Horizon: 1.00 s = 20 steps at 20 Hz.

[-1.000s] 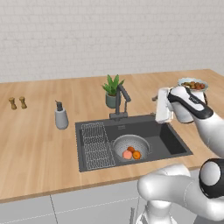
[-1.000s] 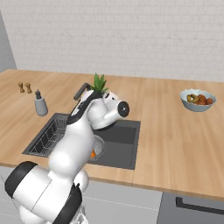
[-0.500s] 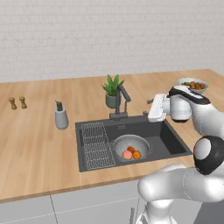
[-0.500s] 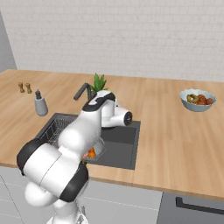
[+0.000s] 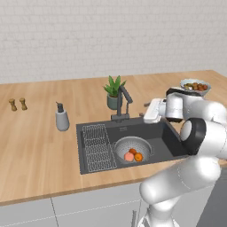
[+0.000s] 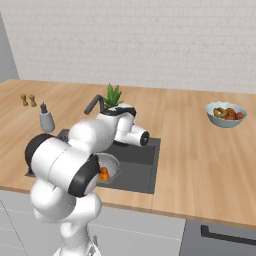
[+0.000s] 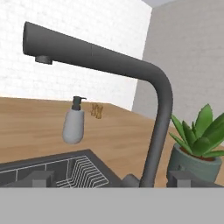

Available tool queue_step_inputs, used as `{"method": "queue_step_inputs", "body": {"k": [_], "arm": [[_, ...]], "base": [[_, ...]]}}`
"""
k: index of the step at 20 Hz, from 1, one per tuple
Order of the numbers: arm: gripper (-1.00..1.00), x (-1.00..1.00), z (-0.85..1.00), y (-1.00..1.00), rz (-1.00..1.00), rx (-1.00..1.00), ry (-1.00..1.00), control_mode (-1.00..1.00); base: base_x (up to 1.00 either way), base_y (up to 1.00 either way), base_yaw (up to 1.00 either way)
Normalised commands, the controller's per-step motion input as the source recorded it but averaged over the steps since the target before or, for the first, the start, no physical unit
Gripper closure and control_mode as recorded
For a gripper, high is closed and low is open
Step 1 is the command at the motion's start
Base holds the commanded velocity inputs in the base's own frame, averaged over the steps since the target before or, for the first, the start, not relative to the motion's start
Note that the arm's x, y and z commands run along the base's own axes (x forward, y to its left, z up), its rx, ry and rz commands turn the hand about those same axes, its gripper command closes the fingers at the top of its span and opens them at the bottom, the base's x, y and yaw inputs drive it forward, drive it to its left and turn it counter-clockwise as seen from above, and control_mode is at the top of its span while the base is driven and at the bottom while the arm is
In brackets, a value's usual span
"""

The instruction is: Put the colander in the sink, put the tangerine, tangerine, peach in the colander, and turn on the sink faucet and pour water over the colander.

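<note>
Three fruits sit in the colander (image 5: 133, 148), which rests in the dark sink (image 5: 166, 137), below the claw (image 5: 146, 111) and a little to its side in the left base view. Largest to smallest: the wooden counter (image 5: 40, 150) spreads under everything; the sink basin lies beneath the claw, with its wire rack (image 5: 96, 146) farther off beyond the colander. The sink faucet (image 7: 148, 83) stands directly ahead of the claw, close by, not touching, its angled spout reaching across the hand view. A potted plant (image 7: 197, 144) is just beside the faucet; a grey soap dispenser (image 7: 74, 124) stands well beyond it. Inside the colander lie the tangerines (image 5: 138, 156) and the paler peach (image 5: 129, 156). The claw is released, jaws spread wide, grasping nothing.
</note>
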Motion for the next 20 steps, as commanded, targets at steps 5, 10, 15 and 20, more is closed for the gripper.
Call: {"method": "queue_step_inputs", "body": {"k": [5, 10, 15, 20], "arm": [[-1.00, 0.29, -0.09, 0.15, -0.07, 0.02, 0.15, -1.00], [-1.00, 0.36, -0.15, -0.01, -0.04, 0.12, 0.05, -1.00], [-1.00, 0.32, -0.18, -0.01, -0.01, 0.11, 0.00, -1.00], [-1.00, 0.29, -0.19, -0.01, 0.00, 0.05, -0.01, -1.00]], "base": [[0.00, 0.00, 0.00], [0.00, 0.00, 0.00], [0.00, 0.00, 0.00], [0.00, 0.00, 0.00]]}}
